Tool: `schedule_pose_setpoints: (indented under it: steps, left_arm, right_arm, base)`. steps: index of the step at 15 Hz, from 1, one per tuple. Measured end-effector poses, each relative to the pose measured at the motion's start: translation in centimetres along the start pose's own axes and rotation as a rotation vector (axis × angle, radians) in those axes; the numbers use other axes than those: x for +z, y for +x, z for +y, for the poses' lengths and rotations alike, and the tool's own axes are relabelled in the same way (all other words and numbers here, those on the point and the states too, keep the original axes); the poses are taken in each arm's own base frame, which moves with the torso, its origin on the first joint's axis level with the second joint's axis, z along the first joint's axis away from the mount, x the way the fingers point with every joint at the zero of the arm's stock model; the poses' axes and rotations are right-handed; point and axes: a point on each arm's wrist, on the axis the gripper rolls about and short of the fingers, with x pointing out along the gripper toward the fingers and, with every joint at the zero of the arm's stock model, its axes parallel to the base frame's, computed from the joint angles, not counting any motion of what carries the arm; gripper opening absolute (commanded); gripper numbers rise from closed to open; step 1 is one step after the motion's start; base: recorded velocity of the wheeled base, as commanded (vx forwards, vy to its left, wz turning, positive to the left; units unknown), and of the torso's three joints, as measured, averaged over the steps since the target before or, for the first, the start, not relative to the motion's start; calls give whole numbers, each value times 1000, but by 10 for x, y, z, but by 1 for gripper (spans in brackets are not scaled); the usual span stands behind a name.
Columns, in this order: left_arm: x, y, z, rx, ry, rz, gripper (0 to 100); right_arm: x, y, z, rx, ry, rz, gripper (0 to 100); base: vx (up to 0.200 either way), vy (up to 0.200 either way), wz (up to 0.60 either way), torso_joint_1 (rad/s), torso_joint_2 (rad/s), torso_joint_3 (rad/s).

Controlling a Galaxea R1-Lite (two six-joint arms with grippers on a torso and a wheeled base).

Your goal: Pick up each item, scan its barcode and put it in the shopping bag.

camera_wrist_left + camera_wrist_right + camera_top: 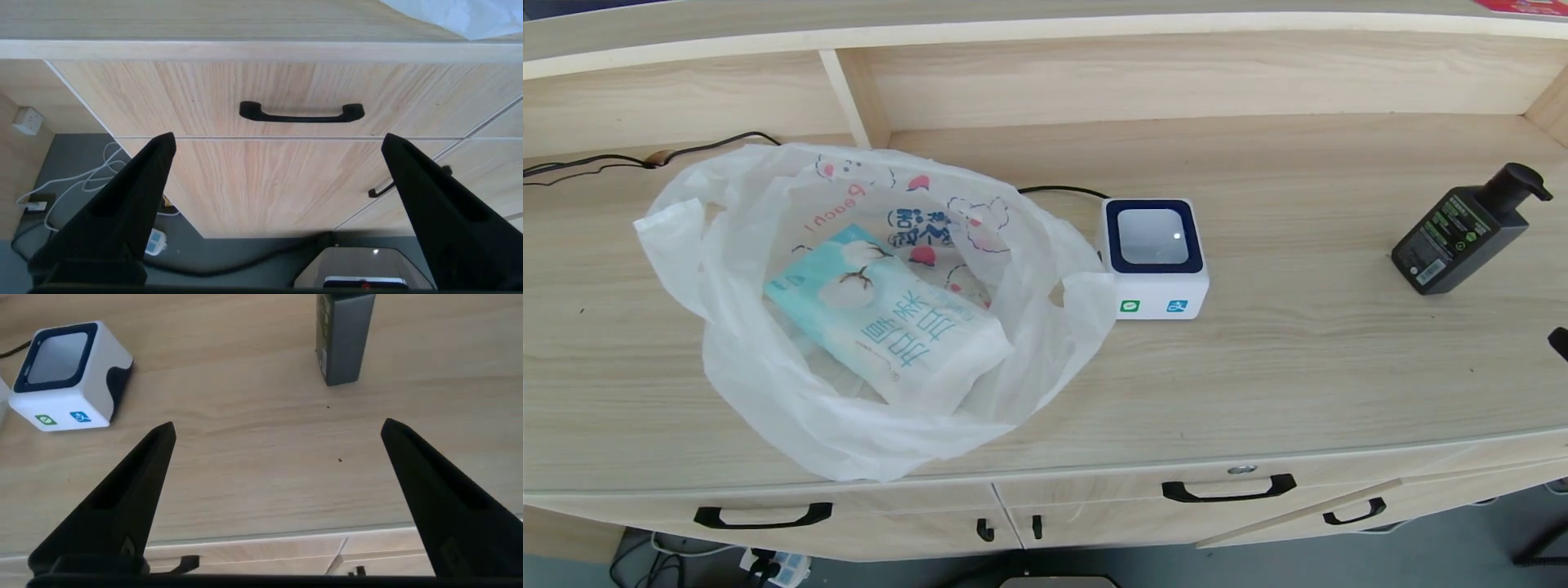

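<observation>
Pale wood grain, thin film and hard plastic.

The counter (1339, 367) shows light wood grain with a smooth, faintly sheened finish. The shopping bag (735, 359) is thin, translucent white plastic film, crinkled all over; the tissue pack (890, 327) inside it has a soft, glossy plastic wrap. The scanner (1156, 292) is smooth white plastic with a reflective window. The pump bottle (1454, 245) is dark, matt plastic. The drawer handles (1229, 490) are smooth black.

**Pale wood counter over drawers, grey floor beneath**

A light wood counter (1339, 367) is running the full width. Behind the counter a back panel (1176, 82) is rising to a shelf (1094, 28), with an upright divider (856, 96) splitting it. Under the counter's front edge, drawers (1094, 494) are showing black handles (1228, 490). Below the counter a grey floor (1258, 572) is carrying a power strip (778, 565). A black cable (645, 157) is trailing along the counter's back left.
</observation>
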Motion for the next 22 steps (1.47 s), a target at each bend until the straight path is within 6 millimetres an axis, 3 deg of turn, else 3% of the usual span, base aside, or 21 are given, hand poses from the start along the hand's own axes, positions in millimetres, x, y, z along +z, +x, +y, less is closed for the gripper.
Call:
schedule_pose_setpoints:
  steps: [14,22]
  left_arm:
    - [0,0,0,0,0,0,100]
    - [0,0,0,0,0,0,100]
  right_arm:
    - [-2,37,-10,-35,-53,69,100]
    - [-4,119,-24,33,-117,-44,100]
  base:
    - [0,0,0,0,0,0]
    - [0,0,0,0,0,0]
